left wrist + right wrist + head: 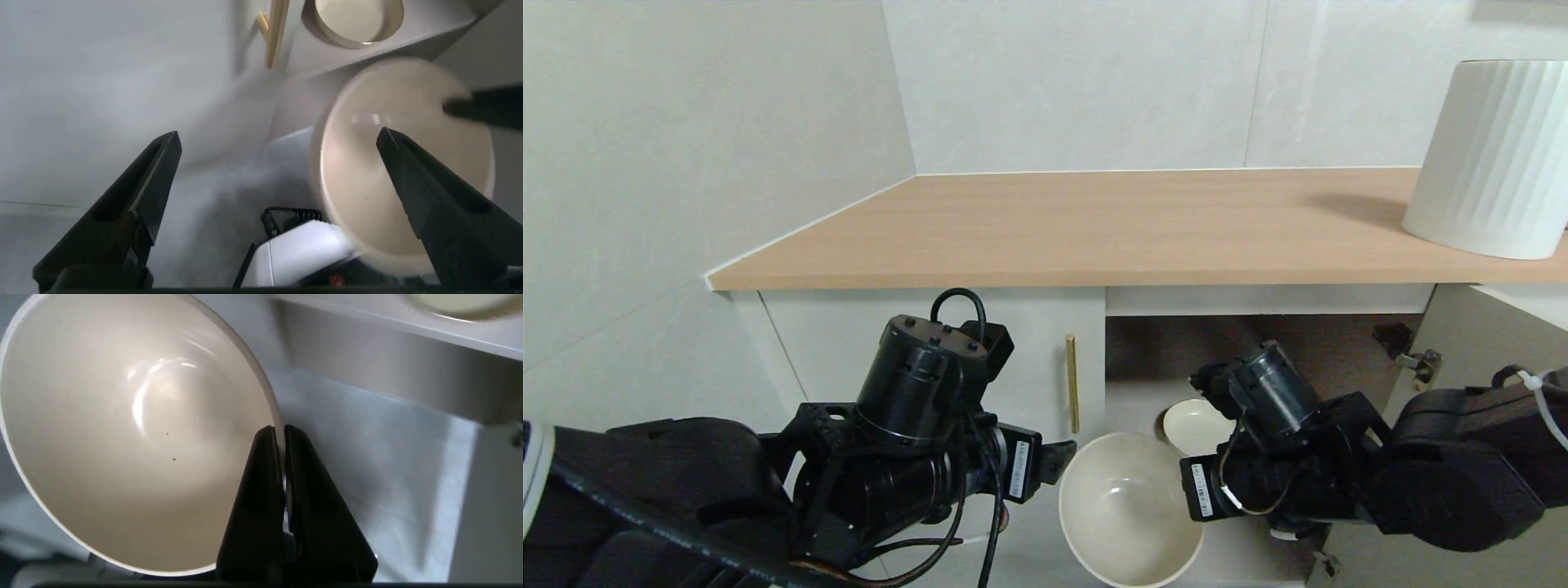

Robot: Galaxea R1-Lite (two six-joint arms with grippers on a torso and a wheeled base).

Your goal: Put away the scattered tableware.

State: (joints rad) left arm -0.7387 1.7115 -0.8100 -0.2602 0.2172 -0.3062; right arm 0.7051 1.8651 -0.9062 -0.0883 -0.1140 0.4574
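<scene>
One small dish sits stowed on the shelf of the open cabinet. The large bowl hangs just outside it, rim clamped by the right gripper. The left gripper is spread apart, empty. Stowing this bowl remains.

I have the left arm low on the left, its wrist bent so the left gripper points across toward the other arm. Its jaws are spread wide, with nothing held between them. The right arm sits at about the same height on the right. The right gripper is pinched tight on the rim of a bowl, one finger inside and one outside.
</scene>
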